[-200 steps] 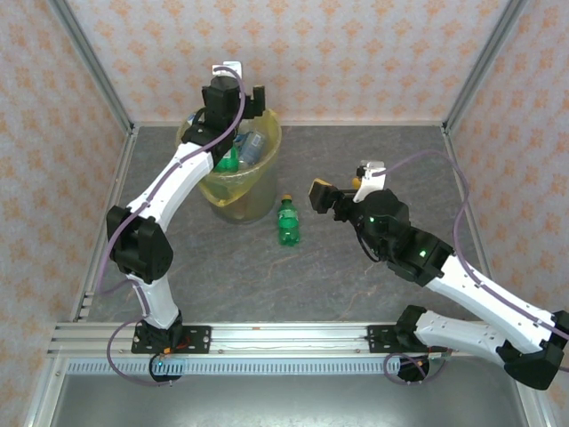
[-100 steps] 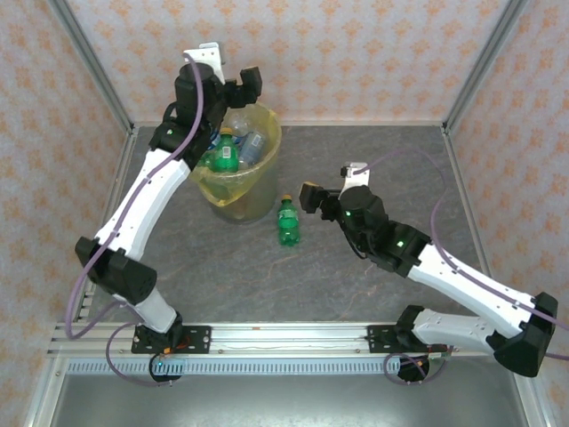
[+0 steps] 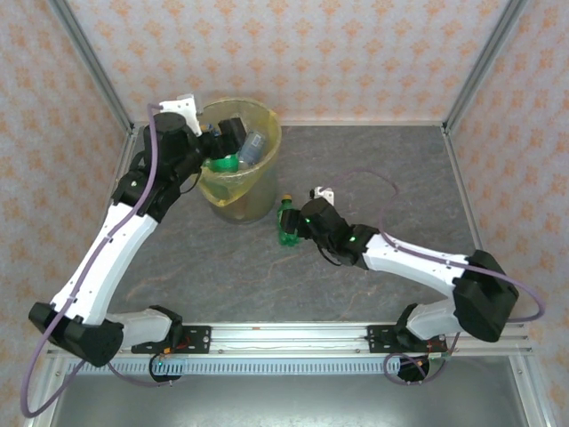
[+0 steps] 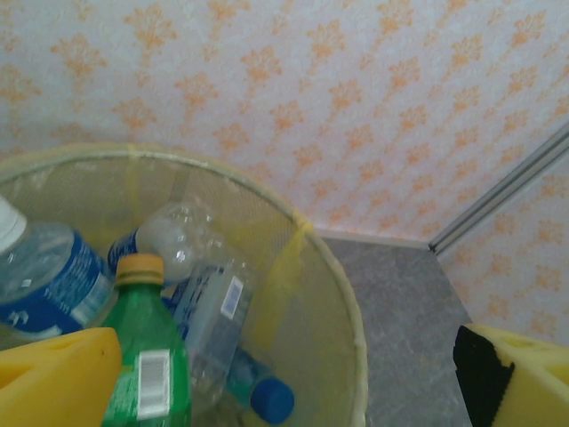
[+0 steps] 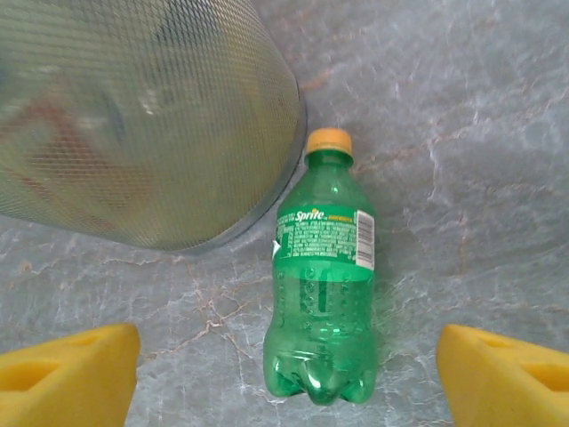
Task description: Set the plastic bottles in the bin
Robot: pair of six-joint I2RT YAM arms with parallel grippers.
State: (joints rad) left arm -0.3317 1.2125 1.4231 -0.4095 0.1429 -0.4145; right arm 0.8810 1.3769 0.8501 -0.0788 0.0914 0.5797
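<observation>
A green plastic bottle with a yellow cap lies on the grey table, cap toward the bin; from above this bottle is just right of the bin's foot. My right gripper hangs over it, open, one yellow finger on each side and neither touching; the top view puts that gripper over the bottle's middle. The bin, lined in yellow, holds several bottles, among them a green one and a clear one with a blue cap. My left gripper is open and empty over the bin's left rim.
The bin's mesh wall stands close on the left of the lying bottle. Patterned walls and metal corner posts enclose the table. Bare grey tabletop stretches to the right and toward the near edge.
My right gripper has moved left and down over the green bottle on the table, and its jaws have narrowed a little. My left arm has moved toward the near side and a little up, still over the bin.
</observation>
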